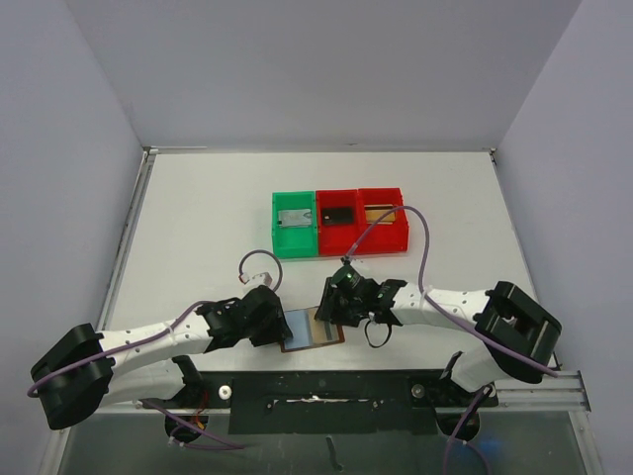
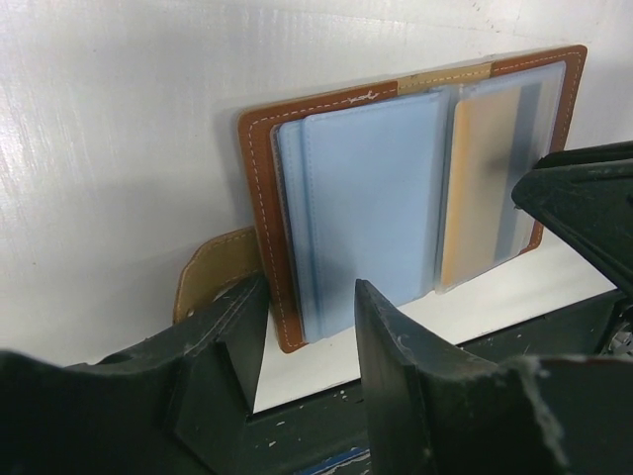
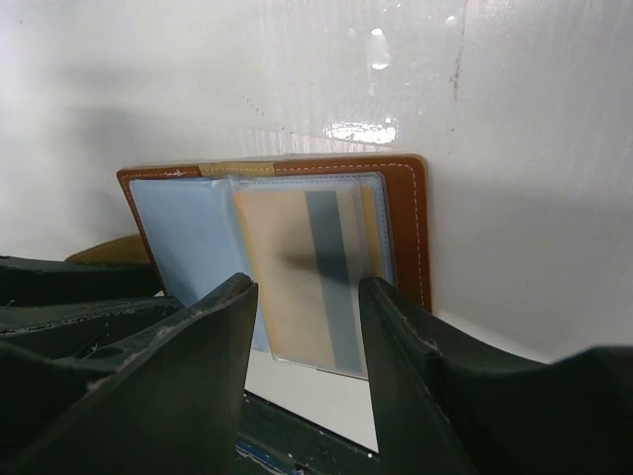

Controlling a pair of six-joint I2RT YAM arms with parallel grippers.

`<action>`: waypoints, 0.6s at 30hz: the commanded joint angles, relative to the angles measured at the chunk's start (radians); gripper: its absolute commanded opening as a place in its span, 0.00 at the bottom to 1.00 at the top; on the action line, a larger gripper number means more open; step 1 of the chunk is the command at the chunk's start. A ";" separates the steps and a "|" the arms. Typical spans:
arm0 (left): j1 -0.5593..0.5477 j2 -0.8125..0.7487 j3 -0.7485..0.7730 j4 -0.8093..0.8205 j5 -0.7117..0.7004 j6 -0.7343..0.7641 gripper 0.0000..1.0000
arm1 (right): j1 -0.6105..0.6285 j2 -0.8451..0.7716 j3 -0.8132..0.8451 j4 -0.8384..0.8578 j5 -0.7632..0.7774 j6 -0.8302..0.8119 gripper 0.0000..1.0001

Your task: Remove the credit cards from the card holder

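The card holder [image 1: 307, 332] lies open and flat on the table near the front edge, brown edging around pale blue-grey pockets [image 2: 366, 198]. A gold-yellow credit card [image 2: 483, 188] sits inside the clear pocket of its right half [image 3: 297, 267]. My left gripper [image 1: 280, 325] hovers low at the holder's left side, jaws open, and the holder's near left corner [image 2: 289, 332] shows in the gap between its fingers [image 2: 396, 346]. From the other side my right gripper [image 1: 332, 313] stands open over the right half, with the gold card's pocket seen between its fingers [image 3: 391, 336].
A green bin [image 1: 294, 228] and two red bins [image 1: 339, 226] [image 1: 383, 220] stand in a row behind the holder, each with a flat item inside. A tan strap tab [image 2: 213, 267] sticks out from under the holder's left edge. The dark front rail [image 1: 326, 391] runs just on the near side of my grippers.
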 commanded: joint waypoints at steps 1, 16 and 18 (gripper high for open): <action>-0.004 0.001 0.025 0.029 -0.001 0.013 0.39 | 0.004 0.013 0.030 0.018 -0.011 -0.012 0.46; -0.004 0.010 0.034 0.008 -0.013 0.012 0.34 | -0.057 -0.125 -0.071 0.170 -0.082 -0.018 0.44; -0.004 0.009 0.034 0.008 -0.014 0.012 0.34 | -0.051 -0.137 -0.046 0.109 -0.040 -0.035 0.45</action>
